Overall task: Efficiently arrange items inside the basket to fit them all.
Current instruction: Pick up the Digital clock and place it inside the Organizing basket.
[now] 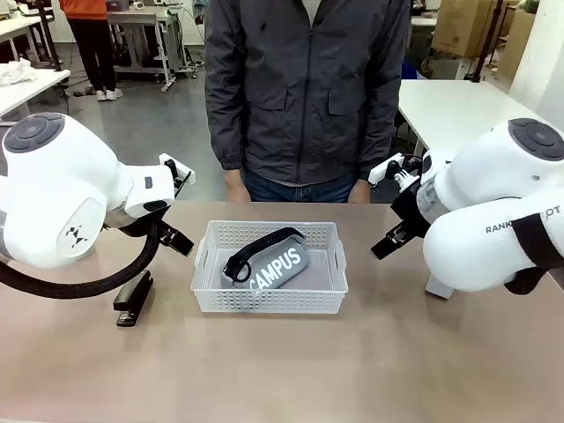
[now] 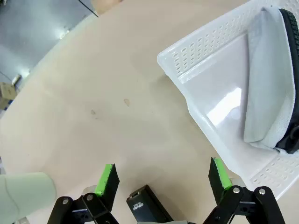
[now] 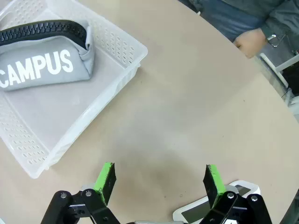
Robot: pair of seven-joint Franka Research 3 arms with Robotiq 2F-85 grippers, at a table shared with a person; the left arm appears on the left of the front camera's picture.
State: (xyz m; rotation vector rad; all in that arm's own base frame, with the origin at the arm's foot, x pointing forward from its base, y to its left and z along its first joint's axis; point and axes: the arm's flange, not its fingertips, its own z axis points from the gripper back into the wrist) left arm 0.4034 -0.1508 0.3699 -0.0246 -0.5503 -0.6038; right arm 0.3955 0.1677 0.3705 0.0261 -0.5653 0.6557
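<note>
Basket on tan table; grey floor, white workbench behind.

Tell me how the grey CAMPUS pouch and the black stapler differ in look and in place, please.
The pouch is grey with white letters and a black strap; the stapler is black. The pouch lies slanted inside the white basket; the stapler lies outside it on the table, on the robot's left. The pouch looks bulkier than the stapler. Both are long and lie down, not upright.
</note>
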